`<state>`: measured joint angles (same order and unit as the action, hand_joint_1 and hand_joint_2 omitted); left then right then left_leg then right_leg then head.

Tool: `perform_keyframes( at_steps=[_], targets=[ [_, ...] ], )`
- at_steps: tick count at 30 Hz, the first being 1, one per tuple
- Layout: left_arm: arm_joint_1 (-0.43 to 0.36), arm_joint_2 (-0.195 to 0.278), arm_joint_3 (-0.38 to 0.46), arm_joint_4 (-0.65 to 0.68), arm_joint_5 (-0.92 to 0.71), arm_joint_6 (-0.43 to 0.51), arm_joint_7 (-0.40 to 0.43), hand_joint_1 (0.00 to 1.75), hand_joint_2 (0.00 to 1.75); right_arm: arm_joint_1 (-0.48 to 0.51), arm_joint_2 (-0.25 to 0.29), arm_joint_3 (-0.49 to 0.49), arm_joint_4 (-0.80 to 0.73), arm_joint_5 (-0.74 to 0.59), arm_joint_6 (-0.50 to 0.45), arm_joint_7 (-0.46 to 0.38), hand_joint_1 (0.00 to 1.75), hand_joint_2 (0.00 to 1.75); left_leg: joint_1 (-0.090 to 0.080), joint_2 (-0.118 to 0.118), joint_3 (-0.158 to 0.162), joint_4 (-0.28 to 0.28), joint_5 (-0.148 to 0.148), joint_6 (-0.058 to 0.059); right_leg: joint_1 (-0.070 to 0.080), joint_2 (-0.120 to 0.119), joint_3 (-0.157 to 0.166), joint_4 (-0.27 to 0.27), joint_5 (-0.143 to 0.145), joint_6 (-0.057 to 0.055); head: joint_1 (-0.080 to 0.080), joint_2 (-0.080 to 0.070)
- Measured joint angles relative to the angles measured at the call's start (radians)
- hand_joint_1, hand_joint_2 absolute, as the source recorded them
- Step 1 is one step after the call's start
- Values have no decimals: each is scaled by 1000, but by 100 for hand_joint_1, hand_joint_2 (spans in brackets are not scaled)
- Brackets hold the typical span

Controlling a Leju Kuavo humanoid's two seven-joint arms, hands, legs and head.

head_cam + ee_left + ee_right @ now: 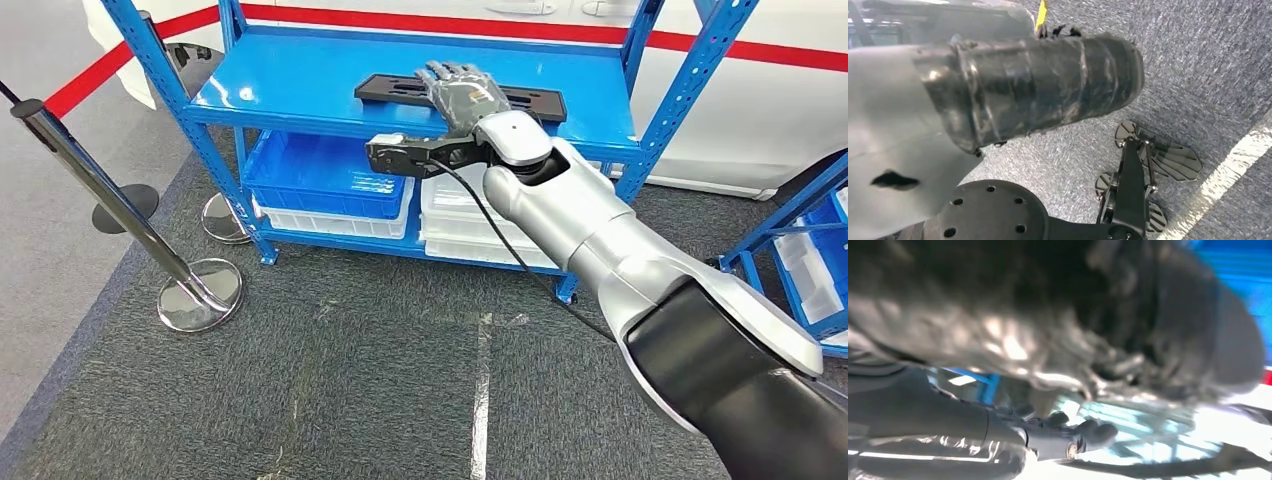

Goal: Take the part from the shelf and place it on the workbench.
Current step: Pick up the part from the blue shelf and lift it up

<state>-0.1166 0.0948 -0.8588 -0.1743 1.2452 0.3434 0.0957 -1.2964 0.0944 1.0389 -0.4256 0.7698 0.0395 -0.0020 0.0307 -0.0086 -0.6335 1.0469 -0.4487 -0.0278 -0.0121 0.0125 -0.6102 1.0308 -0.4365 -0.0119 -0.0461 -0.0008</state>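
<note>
Blue shelf (300, 85) still carries the black part (400, 90); right hand (462, 95) lies spread over it, grip uncertain, nothing moved to a workbench yet.

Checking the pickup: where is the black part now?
In the head view, the black part lies on the blue shelf's top level, under the right hand.

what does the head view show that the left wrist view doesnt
Head view alone: the blue shelf with the long black part on its top level, the right hand lying over the part, blue and white bins below, and a metal stanchion. Whether the hand grips the part cannot be told.

Left wrist view alone: the left hand's ribbed cover hanging over the floor.

Both: the grey carpet and a white floor line.
</note>
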Motion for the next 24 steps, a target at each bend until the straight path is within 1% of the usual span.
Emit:
perform_keyframes(
  at_steps=[1,3,4,5,6,7,8,9,10,11,12,14,15,16,17,18,19,20,21,22,23,24],
  targets=[
    [0,0,0,0,0,3,0,0,0,0,-1,-2,-1,1,0,1,0,0,0,2,-17,39,-24,-2,-1,0,1,-3,2,-6,-2,0],
    [-1,0,0,0,2,12,-4,0,0,0,-3,-5,-3,4,0,2,0,0,-1,4,-73,167,-84,-4,2,1,2,-2,2,-13,-7,0],
    [-1,0,0,0,3,17,-7,0,0,1,-4,-6,-3,4,0,2,0,0,-1,4,-100,225,-103,-3,5,2,2,-1,1,-15,-7,0],
    [-1,0,0,0,4,21,-9,0,0,2,-6,-6,-3,5,1,2,0,0,-2,4,-116,256,-105,-1,8,2,3,0,0,-17,-7,0],
    [0,0,0,0,4,24,-11,0,0,3,-8,-7,-3,6,2,2,0,0,-4,4,-114,246,-87,2,11,2,4,1,-2,-18,-7,0],
    [0,0,0,0,4,26,-12,0,0,4,-10,-8,-4,7,2,2,0,0,-6,4,-95,201,-54,8,13,2,5,2,-3,-19,-7,0],
    [0,0,0,0,4,29,-13,0,0,3,-12,-10,-4,9,2,2,0,0,-9,4,-66,134,-18,17,15,3,7,2,-5,-20,-7,0],
    [0,1,0,0,4,31,-13,0,0,2,-13,-12,-4,11,3,2,0,0,-14,4,-36,72,9,24,17,3,7,3,-7,-19,-7,0],
    [-1,1,0,0,4,33,-13,0,0,1,-15,-13,-4,13,3,2,0,0,-19,5,-14,22,20,31,18,3,5,4,-8,-17,-7,0],
    [-3,2,-1,0,4,34,-14,0,0,1,-17,-14,-5,15,4,2,0,0,-23,4,-2,-4,21,35,19,2,1,4,-8,-14,-7,0],
    [-4,2,-1,0,4,36,-15,0,0,1,-18,-14,-5,17,5,2,0,0,-26,4,3,-12,16,36,19,2,-2,4,-7,-10,-8,0],
    [-4,2,-1,0,5,37,-17,0,0,2,-20,-14,-6,20,6,2,0,0,-23,4,7,-24,17,41,18,1,-4,4,-8,-2,-8,0],
    [-3,2,-1,0,6,38,-17,0,0,2,-22,-14,-7,21,6,2,0,0,-20,5,13,-31,18,44,18,0,-6,13,-15,3,-7,0],
    [-2,1,-1,0,6,38,-17,0,0,0,-23,-14,-7,22,6,2,0,0,-16,7,20,-38,20,46,18,-1,-18,38,-31,10,-5,0],
    [-1,1,-1,0,6,38,-17,0,0,-1,-25,-15,-8,23,6,2,0,0,-15,8,24,-41,20,48,15,-2,-39,82,-53,15,-4,0],
    [-2,1,-1,0,7,38,-17,0,0,-2,-27,-15,-8,23,6,2,0,0,-15,8,27,-43,19,50,11,-3,-71,144,-79,21,-2,0],
    [-3,1,-1,0,7,38,-17,0,0,-2,-28,-15,-8,24,6,2,0,0,-14,8,28,-42,18,51,7,-4,-106,206,-100,24,-2,0],
    [-4,1,-1,0,7,38,-19,0,0,0,-28,-15,-7,25,6,2,0,0,-13,8,29,-41,16,53,4,-4,-132,249,-107,27,-2,0],
    [-4,1,-1,0,7,38,-20,0,0,2,-28,-15,-7,25,6,2,0,0,-12,7,30,-40,14,52,1,-4,-143,259,-95,28,-2,0],
    [-4,1,-1,0,6,39,-21,0,0,4,-28,-15,-7,26,6,2,0,0,-10,6,32,-37,11,50,-1,-5,-133,228,-66,30,-2,0],
    [-3,1,-1,0,6,40,-21,0,0,4,-29,-15,-7,27,6,2,0,0,-8,4,34,-33,6,47,-4,-5,-108,169,-27,30,-2,0],
    [-3,1,-1,0,6,42,-20,0,0,4,-29,-15,-7,28,6,2,0,0,-8,3,34,-28,1,41,-5,-6,-79,106,2,29,-1,0]
  ],
)
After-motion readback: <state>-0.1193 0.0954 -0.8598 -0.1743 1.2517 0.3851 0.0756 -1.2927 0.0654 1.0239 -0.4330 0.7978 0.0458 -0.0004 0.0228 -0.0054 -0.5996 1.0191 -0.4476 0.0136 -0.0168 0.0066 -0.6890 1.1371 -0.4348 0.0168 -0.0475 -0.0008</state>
